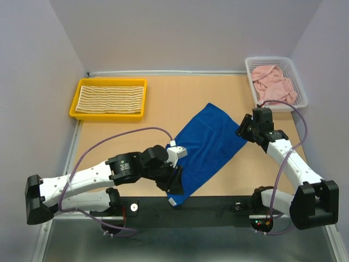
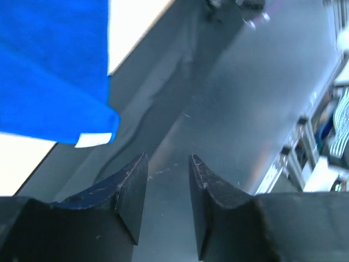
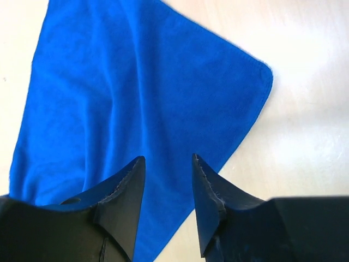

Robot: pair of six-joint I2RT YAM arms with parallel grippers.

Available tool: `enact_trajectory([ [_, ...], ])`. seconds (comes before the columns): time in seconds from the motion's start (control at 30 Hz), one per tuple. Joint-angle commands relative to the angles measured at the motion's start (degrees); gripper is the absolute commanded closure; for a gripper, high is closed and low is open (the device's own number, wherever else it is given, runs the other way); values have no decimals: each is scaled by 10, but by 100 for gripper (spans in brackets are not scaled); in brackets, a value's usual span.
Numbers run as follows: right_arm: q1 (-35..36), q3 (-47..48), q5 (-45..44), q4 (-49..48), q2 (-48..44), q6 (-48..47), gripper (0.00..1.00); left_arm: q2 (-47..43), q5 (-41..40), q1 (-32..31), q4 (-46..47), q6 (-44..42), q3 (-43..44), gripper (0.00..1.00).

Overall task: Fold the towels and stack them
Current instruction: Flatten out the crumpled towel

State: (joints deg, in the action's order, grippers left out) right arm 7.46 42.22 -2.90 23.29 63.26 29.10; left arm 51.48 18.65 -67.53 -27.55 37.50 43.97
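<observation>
Blue towel (image 1: 210, 143) flat, long axis diagonal near-left to far-right; left gripper (image 2: 169, 159), right gripper (image 3: 168, 159) both spread.

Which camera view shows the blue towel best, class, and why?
The top external view: nearly the whole blue towel lies spread on the table. The right wrist view crops it; the left wrist shows one labelled corner.

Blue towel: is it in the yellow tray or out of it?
Out. The blue towel lies on the table, while the yellow tray holds only the striped towel.
</observation>
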Motion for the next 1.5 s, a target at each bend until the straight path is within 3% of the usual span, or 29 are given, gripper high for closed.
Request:
enact_trajectory([
  [0.0,-4,59,-42,-13,42,-19,55,42,12,-14,44,-61,78,49],
  [0.13,-5,85,-45,-15,105,-25,59,111,-113,16,3,-106,172,48],
  [0.3,-6,101,-26,-34,171,-25,64,269,-204,127,5,-171,243,50],
  [0.53,-6,100,-9,-49,220,-20,64,485,-243,178,32,-246,353,51],
  [0.77,-6,105,6,-62,265,-26,62,560,-249,193,47,-241,351,54],
  [1.13,-5,160,55,-80,359,-53,59,514,-151,195,78,-166,185,57],
  [1.33,17,211,112,-80,410,-89,57,342,-120,183,69,-83,21,58],
  [1.47,56,224,132,-79,412,-121,56,243,-120,165,50,-18,-18,57],
])
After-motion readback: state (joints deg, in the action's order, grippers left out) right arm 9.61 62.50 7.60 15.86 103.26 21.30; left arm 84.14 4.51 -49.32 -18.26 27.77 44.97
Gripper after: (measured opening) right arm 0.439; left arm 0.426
